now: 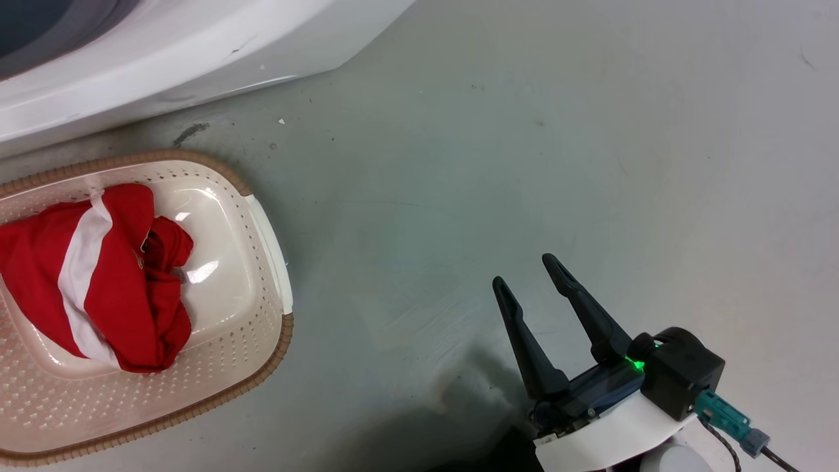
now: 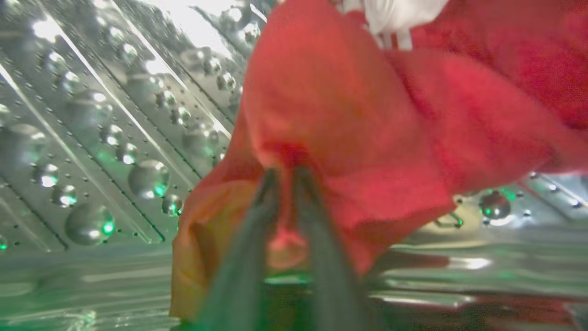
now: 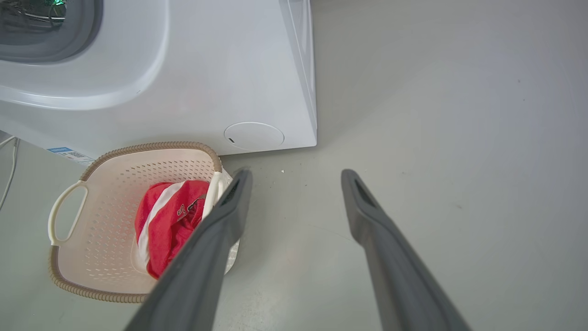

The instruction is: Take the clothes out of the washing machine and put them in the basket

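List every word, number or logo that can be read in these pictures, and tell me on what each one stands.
Nothing can be read for certain.
Blue-and-white sticker at the lower edge of the washing machine: too small to read.
Small dark print on the red garment in the basket: blurred, unreadable.

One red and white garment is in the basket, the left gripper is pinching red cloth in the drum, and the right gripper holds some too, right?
No: the right gripper is open and empty, as the head view shows. The red and white garment in the basket and the left gripper shut on red cloth in the drum are right.
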